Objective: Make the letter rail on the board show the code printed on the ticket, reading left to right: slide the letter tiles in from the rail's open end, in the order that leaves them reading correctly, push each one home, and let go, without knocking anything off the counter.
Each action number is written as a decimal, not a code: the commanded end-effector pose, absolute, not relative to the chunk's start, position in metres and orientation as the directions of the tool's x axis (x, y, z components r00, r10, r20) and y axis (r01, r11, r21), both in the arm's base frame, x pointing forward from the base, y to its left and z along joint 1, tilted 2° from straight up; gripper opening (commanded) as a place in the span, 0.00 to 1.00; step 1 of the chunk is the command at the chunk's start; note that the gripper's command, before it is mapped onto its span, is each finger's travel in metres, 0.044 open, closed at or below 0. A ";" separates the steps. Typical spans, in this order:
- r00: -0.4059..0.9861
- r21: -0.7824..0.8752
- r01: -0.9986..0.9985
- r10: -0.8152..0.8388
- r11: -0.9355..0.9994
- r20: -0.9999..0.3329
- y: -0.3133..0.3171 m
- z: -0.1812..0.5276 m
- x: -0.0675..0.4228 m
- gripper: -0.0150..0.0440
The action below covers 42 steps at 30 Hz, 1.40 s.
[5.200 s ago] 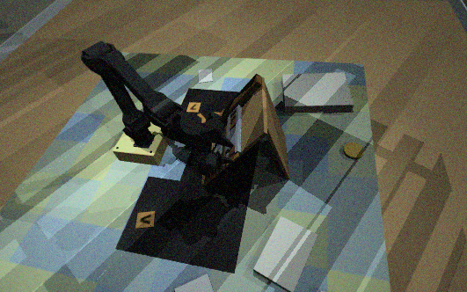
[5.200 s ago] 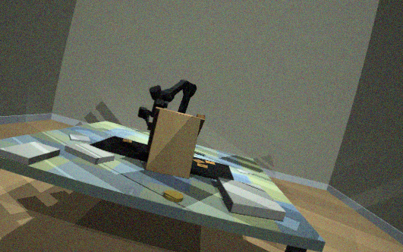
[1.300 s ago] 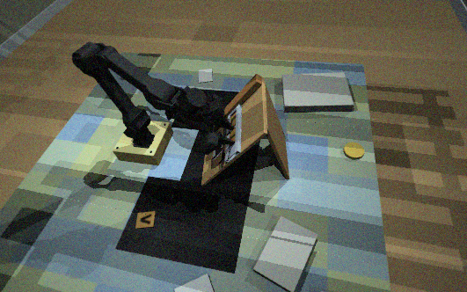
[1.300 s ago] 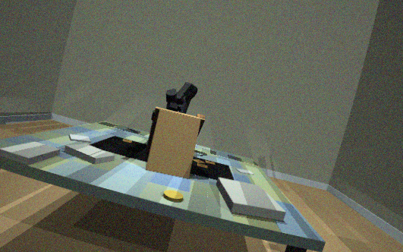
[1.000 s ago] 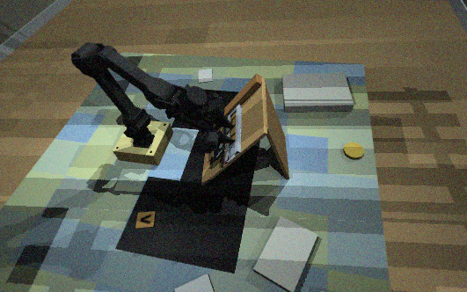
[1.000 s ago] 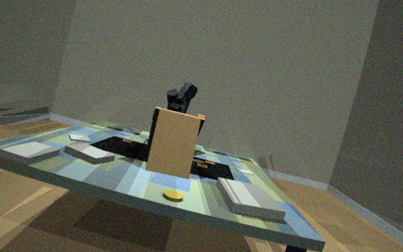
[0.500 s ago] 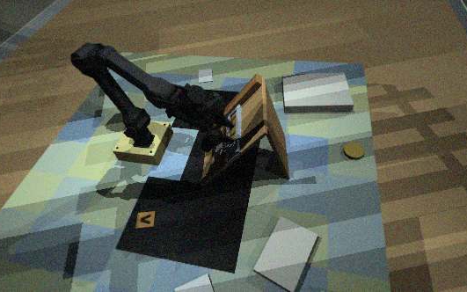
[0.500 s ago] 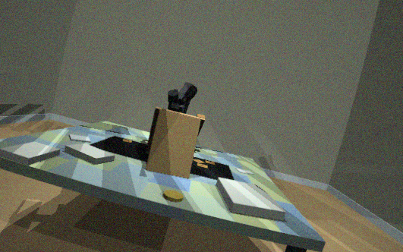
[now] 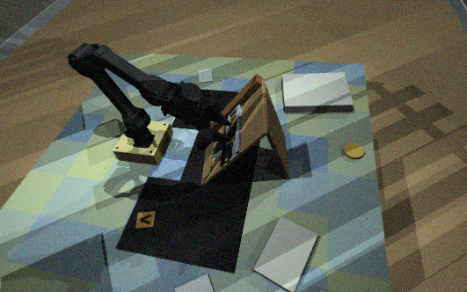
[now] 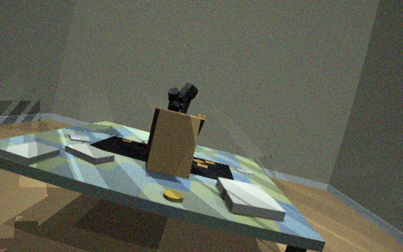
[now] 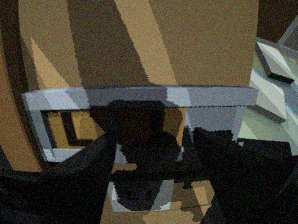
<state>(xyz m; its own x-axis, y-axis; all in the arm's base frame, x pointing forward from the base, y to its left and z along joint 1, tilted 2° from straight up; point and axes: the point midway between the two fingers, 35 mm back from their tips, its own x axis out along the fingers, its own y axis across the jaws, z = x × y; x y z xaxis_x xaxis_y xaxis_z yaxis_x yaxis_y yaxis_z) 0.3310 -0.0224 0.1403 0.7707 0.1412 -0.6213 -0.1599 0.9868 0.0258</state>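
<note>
Releasing, the gripper (image 11: 149, 156) opens at the rail (image 11: 140, 99).

arm (image 9: 119, 83): matte black, blocky links | base (image 9: 142, 142): tan, dark screws

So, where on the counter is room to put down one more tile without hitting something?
The black mat has room between the V tile and the grey slab. There is also room on the counter between the board and the yellow disc. It is crowded at the board's front, where the gripper is.
</note>
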 end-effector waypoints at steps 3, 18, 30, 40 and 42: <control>0.770 0.024 -0.167 0.146 0.986 -0.622 -0.023 0.143 0.327 0.75; 0.769 0.024 -0.167 0.145 0.986 -0.622 -0.026 0.148 0.319 0.75; 0.769 0.024 -0.167 0.145 0.986 -0.623 -0.028 0.153 0.313 0.75; 0.769 0.024 -0.167 0.145 0.986 -0.623 -0.027 0.157 0.309 0.75; 0.769 0.024 -0.167 0.145 0.986 -0.623 -0.027 0.158 0.308 0.75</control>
